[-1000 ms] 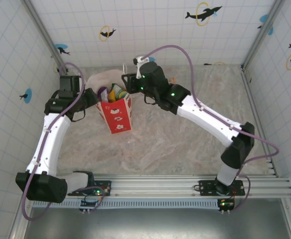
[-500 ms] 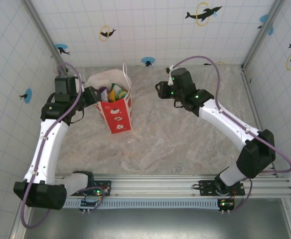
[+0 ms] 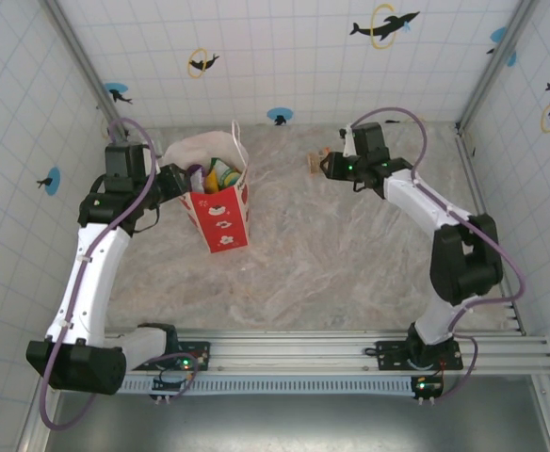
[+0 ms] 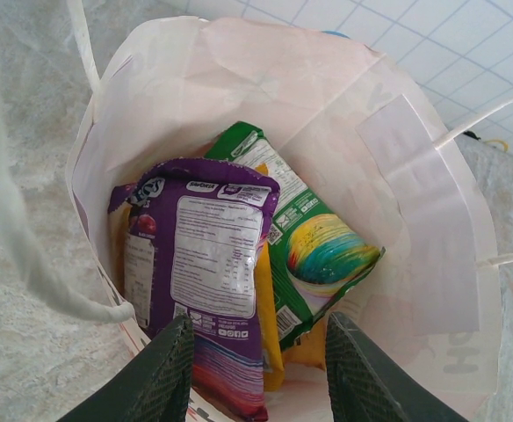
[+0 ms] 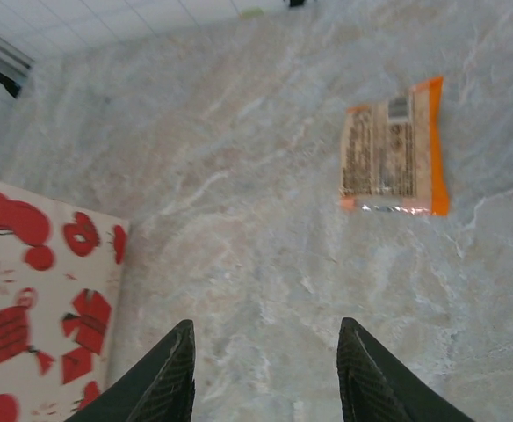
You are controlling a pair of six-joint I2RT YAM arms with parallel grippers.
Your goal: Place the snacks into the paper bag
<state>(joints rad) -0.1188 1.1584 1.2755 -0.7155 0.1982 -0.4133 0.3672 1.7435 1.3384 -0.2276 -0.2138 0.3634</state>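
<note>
Marble tabletop (image 5: 239,220), orange packet (image 5: 393,149) beyond right pincer (image 5: 265,352)

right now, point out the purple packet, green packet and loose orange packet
purple packet (image 4: 211,264), left wrist view, white back label
green packet (image 4: 325,253), left wrist view, striped picture
orange packet (image 5: 391,151), right wrist view, middle

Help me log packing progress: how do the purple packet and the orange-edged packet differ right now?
The purple packet stands on end inside the paper bag, leaning against other packets; the orange-edged packet lies flat, alone, on the table. In colour, the purple packet is dark, the orange-edged packet pale tan with orange edges. Both are flat packets showing printed backs.
</note>
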